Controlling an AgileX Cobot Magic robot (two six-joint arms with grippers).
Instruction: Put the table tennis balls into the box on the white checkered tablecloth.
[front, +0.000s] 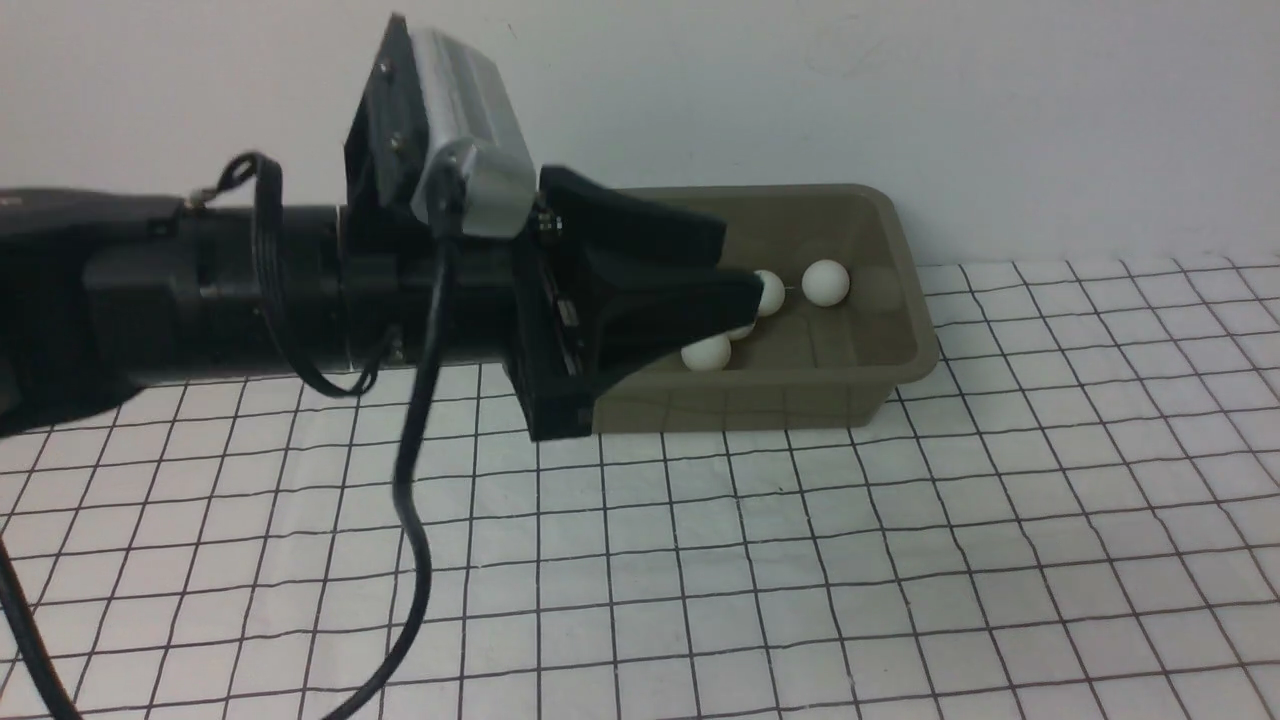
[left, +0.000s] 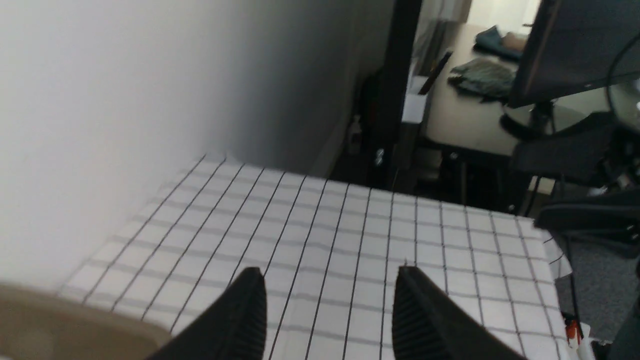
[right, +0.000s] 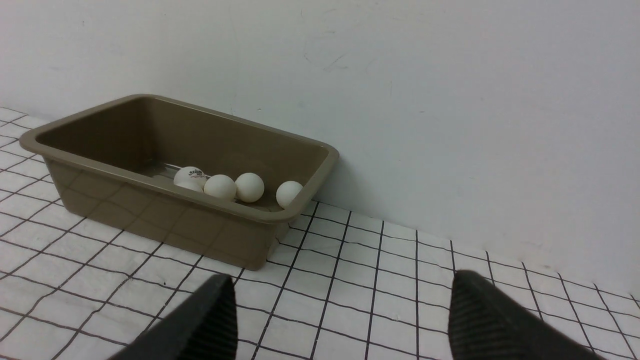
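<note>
The front view sits low between the arms, facing the wall (front: 1000, 100) across the cloth (front: 900, 560), the left arm (front: 200, 290) close before the lens. The right wrist view looks from nearby past the right gripper (right: 340, 277) at the box (right: 165, 220) and balls (right: 249, 187), which the front view shares. The left wrist view faces along the wall over the cloth toward a room (left: 475, 115) beyond.

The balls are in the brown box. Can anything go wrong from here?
Maybe. The left gripper hangs open well above the height of the box, so moving away it is unlikely to bump the rim or shove the box. The table tennis balls lie loose, so a bump would set them rolling. The arm's black cable dangles low and might drag the white checkered tablecloth.
</note>
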